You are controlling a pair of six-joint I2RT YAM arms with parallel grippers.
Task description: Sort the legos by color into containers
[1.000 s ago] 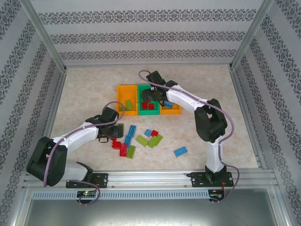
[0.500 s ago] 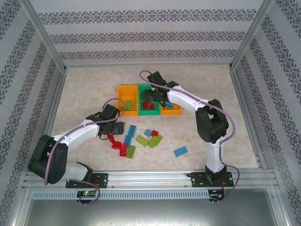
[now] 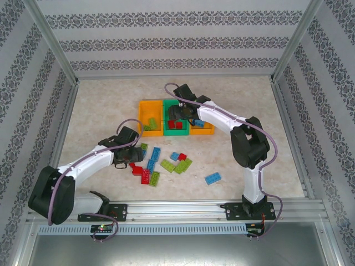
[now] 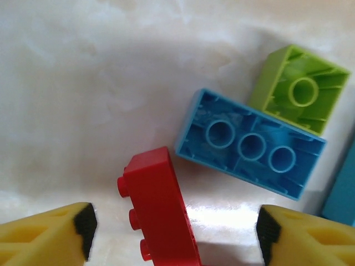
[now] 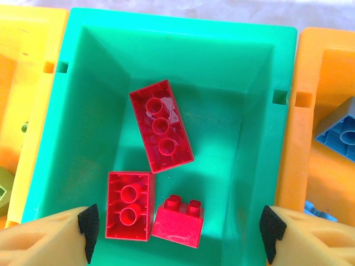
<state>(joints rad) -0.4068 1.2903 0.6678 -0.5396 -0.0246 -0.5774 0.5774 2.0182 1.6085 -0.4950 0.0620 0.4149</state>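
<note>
My left gripper (image 4: 175, 238) is open, low over the table, its yellow fingers (image 4: 44, 235) either side of a red lego (image 4: 158, 208) lying on its side. Beyond it lie an upturned blue lego (image 4: 252, 145) and a lime one (image 4: 299, 91). In the top view this gripper (image 3: 132, 156) is at the left edge of the loose pile (image 3: 163, 163). My right gripper (image 5: 176, 233) hangs open and empty over the green container (image 5: 244, 83), which holds three red legos (image 5: 161, 126). It is flanked by the left orange container (image 3: 145, 108) and the right orange container (image 3: 206, 131).
A blue lego (image 5: 339, 130) lies in the right orange container and a lime one (image 3: 151, 123) in the left orange container. A lone blue lego (image 3: 212, 178) sits apart on the right of the table. Patterned walls enclose the table on three sides.
The left arm has shifted, its gripper moving a little to the left over the pile's left edge. The right gripper held still over the green container.
</note>
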